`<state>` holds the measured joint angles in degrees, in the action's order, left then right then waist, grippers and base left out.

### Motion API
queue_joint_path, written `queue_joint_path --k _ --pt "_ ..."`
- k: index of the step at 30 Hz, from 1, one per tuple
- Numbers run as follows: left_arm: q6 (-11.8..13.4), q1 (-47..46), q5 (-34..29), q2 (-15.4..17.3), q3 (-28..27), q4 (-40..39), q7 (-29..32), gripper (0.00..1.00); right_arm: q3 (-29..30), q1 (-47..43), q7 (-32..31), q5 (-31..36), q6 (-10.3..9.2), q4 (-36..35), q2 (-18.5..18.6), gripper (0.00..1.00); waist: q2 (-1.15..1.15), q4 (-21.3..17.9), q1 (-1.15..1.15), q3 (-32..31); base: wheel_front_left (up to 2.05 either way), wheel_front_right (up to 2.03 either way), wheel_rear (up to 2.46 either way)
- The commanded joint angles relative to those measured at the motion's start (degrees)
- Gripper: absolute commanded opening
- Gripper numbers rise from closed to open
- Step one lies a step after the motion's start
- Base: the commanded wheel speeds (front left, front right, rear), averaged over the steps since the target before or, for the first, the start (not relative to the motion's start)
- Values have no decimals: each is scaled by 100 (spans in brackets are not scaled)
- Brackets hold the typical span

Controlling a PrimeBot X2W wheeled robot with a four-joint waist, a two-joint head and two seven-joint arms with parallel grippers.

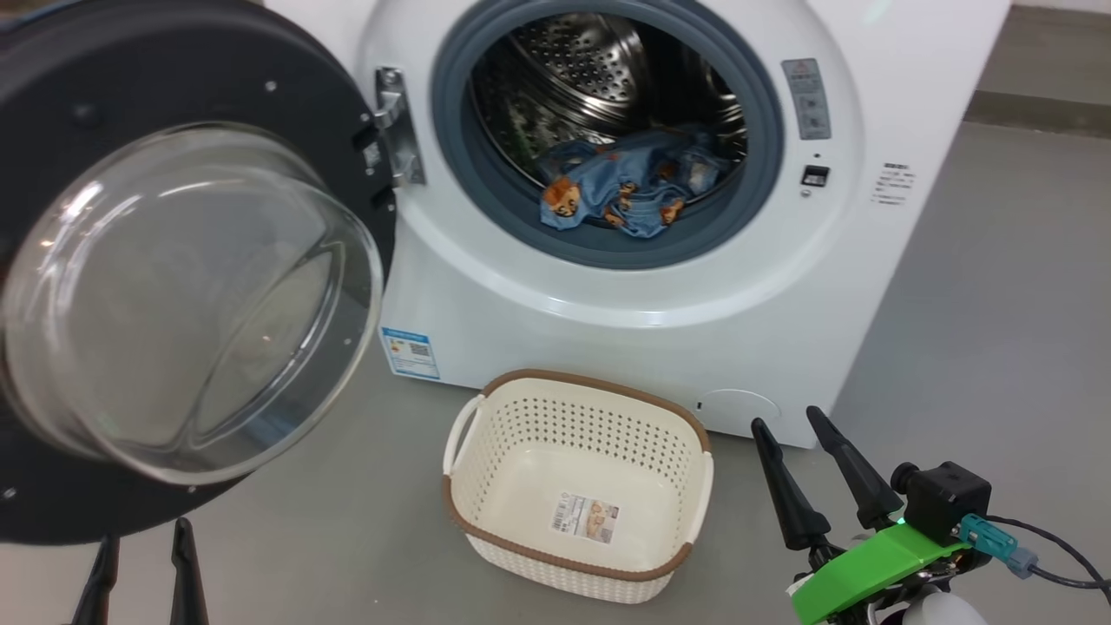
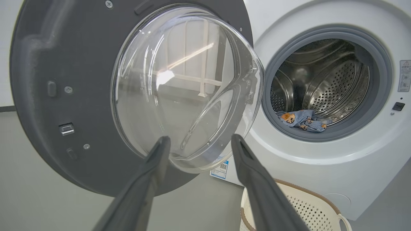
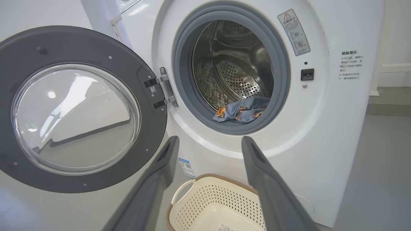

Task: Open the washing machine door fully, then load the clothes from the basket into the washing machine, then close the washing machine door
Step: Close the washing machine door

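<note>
The washing machine [image 1: 625,312] stood on the grey floor [image 1: 998,304] with its round opening uncovered, the steel drum [image 1: 590,78] showing inside the grey rubber ring [image 1: 460,174]. The washing machine door [image 1: 182,295] hung swung out to the left of the machine's opening on a silver hinge [image 1: 395,126], its dark rim and bulging clear glass bowl turned towards the head camera. The clothes [image 1: 629,187], light blue with small orange-brown figures, lay bunched in the bottom of the machine's drum, their front edge resting against the lower part of the rubber ring. The basket [image 1: 573,425] sat on the floor just in front of the machine, below its opening and near the round filter cap [image 1: 738,412]; its pale bottom showed bare, with a label sticker [image 1: 586,518] on it. A blue energy sticker [image 1: 410,351] marked the machine's lower left front, just beside the door's edge. The left claw [image 1: 145,531] hung in front of the machine's door, near the lower edge of the glass bowl and apart from it, fingers spread wide and holding nothing. The right claw [image 1: 785,417] hovered off the machine's lower right front, just right of the basket, also wide and gripping nothing, with a green part [image 1: 868,564] behind its fingers.
</note>
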<state>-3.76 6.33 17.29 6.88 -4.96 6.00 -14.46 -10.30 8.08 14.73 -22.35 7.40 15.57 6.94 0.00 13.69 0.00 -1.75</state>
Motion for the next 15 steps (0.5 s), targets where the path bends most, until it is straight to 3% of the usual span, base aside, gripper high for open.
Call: queue_joint_path --k 1,15 --pt "56 -219 -39 60 -217 -134 -54 100 -117 -2 27 -80 9 -115 -16 100 0 171 0 -54 0 0 0" --pt "153 -203 -110 44 -242 -144 -54 100 -110 -30 27 -125 9 -116 -57 100 0 899 0 -132 0 0 0"
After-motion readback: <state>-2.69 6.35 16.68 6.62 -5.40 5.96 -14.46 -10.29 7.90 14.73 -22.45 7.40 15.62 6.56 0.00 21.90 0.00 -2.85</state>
